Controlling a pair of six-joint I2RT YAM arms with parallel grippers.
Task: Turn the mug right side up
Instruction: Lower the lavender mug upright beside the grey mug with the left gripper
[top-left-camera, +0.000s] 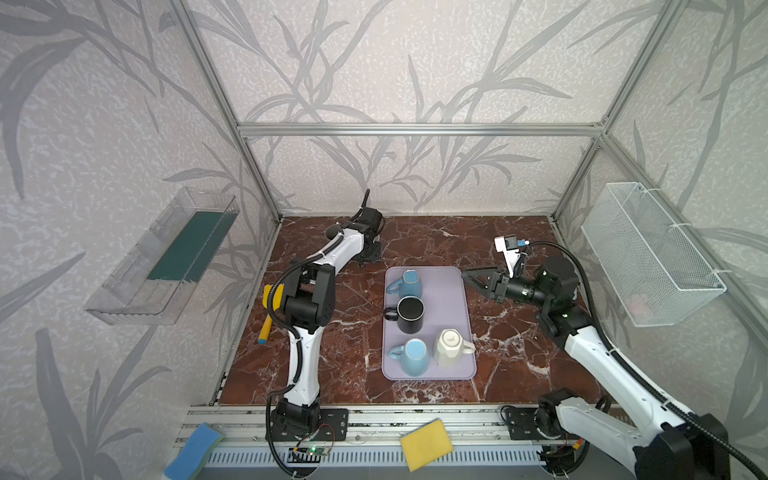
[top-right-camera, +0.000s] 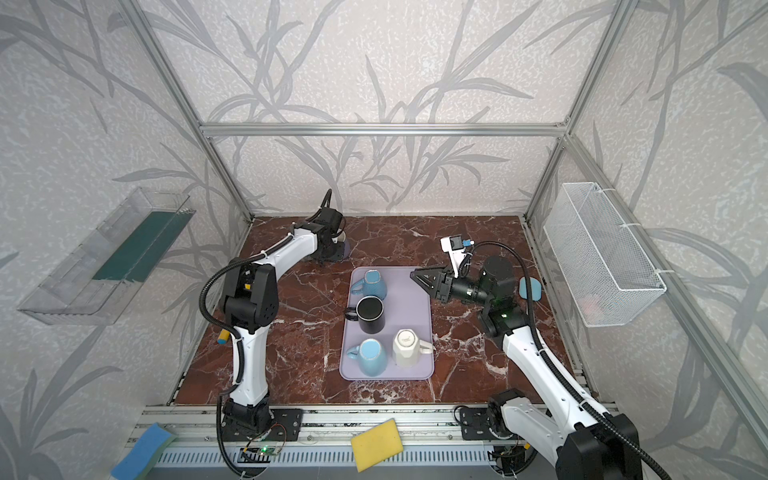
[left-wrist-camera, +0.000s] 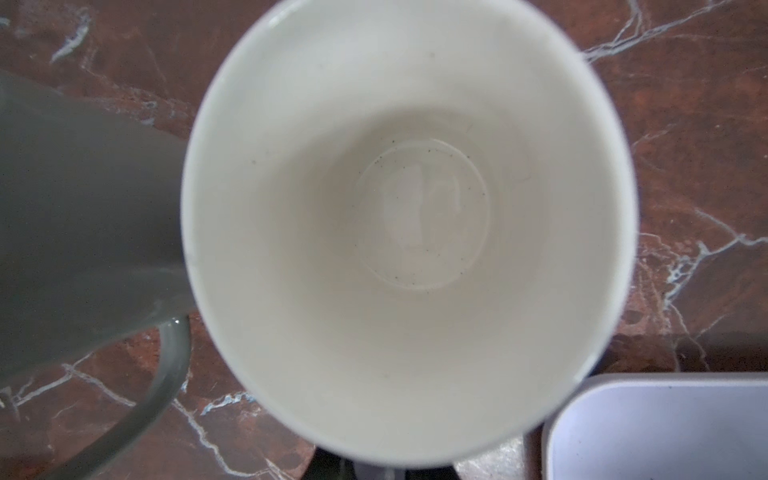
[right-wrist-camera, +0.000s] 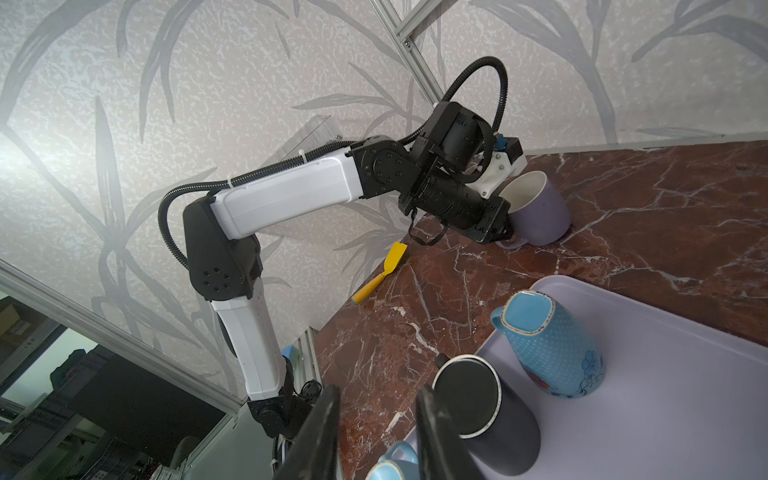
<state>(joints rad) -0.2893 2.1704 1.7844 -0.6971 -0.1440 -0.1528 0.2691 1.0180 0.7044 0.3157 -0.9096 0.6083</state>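
Purple mug (left-wrist-camera: 407, 208) upright, handle pinched by left pincer (right-wrist-camera: 508, 237).

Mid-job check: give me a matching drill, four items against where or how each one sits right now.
Items:
1 purple mug
2 black mug
3 white mug
4 yellow sponge

States:
A on the front rail
B base up, middle of the tray
C mouth up, off the tray
D base up, tray's front right corner

Pairs: 1-C; 2-B; 3-D; 4-A
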